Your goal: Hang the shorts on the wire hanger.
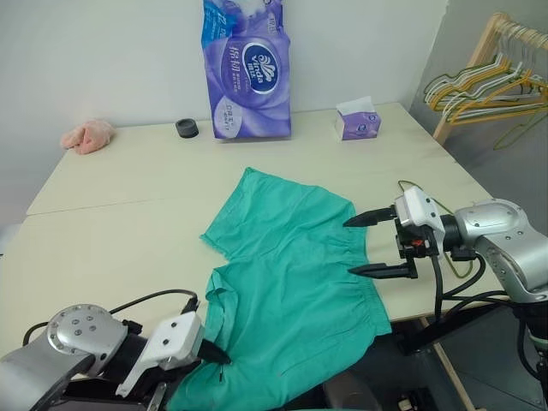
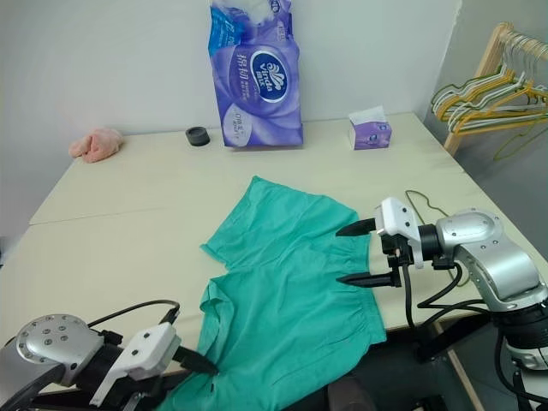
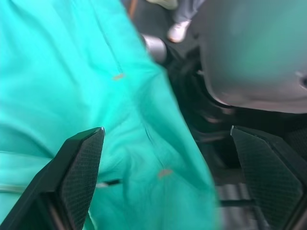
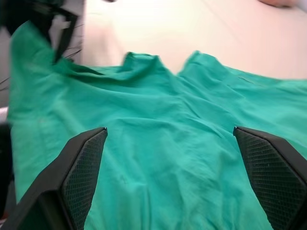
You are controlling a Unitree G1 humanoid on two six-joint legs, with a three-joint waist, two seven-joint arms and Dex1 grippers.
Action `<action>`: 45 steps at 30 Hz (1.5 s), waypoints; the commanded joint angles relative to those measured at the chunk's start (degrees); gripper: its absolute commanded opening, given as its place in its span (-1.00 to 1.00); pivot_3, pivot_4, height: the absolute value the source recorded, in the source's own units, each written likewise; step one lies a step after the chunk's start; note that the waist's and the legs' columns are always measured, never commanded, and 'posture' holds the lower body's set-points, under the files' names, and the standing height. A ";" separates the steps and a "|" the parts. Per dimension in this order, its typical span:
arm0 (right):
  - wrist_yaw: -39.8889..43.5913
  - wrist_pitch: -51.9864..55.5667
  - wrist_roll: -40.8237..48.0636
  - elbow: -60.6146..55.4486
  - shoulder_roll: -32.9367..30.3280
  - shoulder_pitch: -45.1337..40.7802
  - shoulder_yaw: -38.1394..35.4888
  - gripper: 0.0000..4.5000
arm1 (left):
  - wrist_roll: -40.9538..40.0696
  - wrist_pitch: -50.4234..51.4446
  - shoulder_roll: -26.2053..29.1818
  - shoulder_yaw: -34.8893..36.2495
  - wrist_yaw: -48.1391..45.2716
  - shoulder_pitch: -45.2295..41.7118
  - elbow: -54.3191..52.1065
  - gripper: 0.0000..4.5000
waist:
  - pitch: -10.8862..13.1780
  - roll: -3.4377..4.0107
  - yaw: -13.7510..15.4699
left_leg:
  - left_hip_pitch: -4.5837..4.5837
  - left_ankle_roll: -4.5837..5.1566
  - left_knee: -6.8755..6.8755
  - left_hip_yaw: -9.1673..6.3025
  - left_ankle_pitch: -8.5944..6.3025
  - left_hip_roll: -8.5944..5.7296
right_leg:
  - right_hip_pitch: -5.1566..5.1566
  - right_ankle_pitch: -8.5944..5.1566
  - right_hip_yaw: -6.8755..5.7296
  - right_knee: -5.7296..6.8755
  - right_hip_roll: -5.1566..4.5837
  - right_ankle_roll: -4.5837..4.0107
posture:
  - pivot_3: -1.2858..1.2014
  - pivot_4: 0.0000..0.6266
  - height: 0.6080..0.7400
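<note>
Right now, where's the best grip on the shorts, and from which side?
Take the shorts by the gathered waistband, at the shorts' right side. Come in from the right with the right gripper, already open beside it. The band is bunched and thicker than the flat legs, so probably easier to pinch.

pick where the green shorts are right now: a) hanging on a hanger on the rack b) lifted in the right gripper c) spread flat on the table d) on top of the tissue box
c: the shorts lie spread on the table, and both the left gripper and the right gripper are open and holding nothing.
</note>
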 commanded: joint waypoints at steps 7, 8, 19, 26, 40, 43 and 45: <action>-15.99 2.34 -3.02 5.34 5.80 -1.08 -7.75 1.00 | -1.89 -3.70 -12.09 1.28 10.33 -14.96 3.47 0.98 | -0.01 0.07 0.44 | 0.08 0.02 0.10 0.10 0.02 0.05 | 0.05 -0.03 0.04 0.01 0.05 0.16 | -0.20 -0.80 1.00; -20.88 1.22 -5.45 8.50 6.51 -0.80 -9.64 1.00 | -2.84 -2.78 -15.65 1.20 14.71 -19.05 4.44 0.98 | -0.03 0.05 0.82 | 0.06 0.02 0.07 0.15 0.01 0.07 | 0.03 0.00 0.09 -0.01 0.05 0.11 | -0.20 -0.80 1.00; -49.87 2.75 -17.65 28.00 10.77 1.33 -20.37 1.00 | -3.85 0.07 -21.89 -1.57 15.42 -30.72 12.01 0.98 | -0.11 0.02 -1.02 | -0.07 0.05 0.12 0.43 0.02 -0.04 | -0.08 0.36 0.45 0.00 0.05 0.25 | -0.23 -0.79 1.00; -50.83 5.06 -18.36 39.80 11.24 -4.53 -19.44 1.00 | -5.27 1.40 -21.73 -3.07 11.51 -37.07 15.82 0.98 | -0.11 0.05 -2.81 | -0.05 0.06 0.11 0.43 0.02 0.03 | -0.05 0.35 0.45 -0.01 0.47 0.26 | -0.24 -0.80 1.00; -44.64 5.22 -23.19 67.20 10.77 -16.46 -13.79 0.47 | -2.23 0.27 -23.26 -7.68 10.63 -45.09 17.37 1.00 | -0.21 -0.10 -4.36 | 0.02 0.06 0.13 0.44 0.00 0.34 | 0.06 0.36 0.47 -0.08 0.77 0.25 | -0.23 -0.79 1.00; -44.29 5.29 -23.41 69.91 11.22 -17.17 -13.55 0.03 | -2.34 0.56 -23.26 -7.52 10.92 -45.23 16.96 1.00 | -0.38 -0.37 -4.15 | 0.04 0.05 0.15 0.42 0.00 0.34 | 0.11 0.36 0.44 -0.09 0.78 0.25 | -0.23 -0.79 1.00; -45.08 4.47 -23.57 70.95 11.50 -17.57 -13.60 -0.27 | -2.33 0.63 -23.23 -7.37 11.10 -45.25 16.84 1.00 | -0.48 -0.54 -4.00 | 0.04 0.05 0.17 0.41 -0.01 0.34 | 0.13 0.36 0.44 -0.11 0.78 0.25 | -0.23 -0.79 1.00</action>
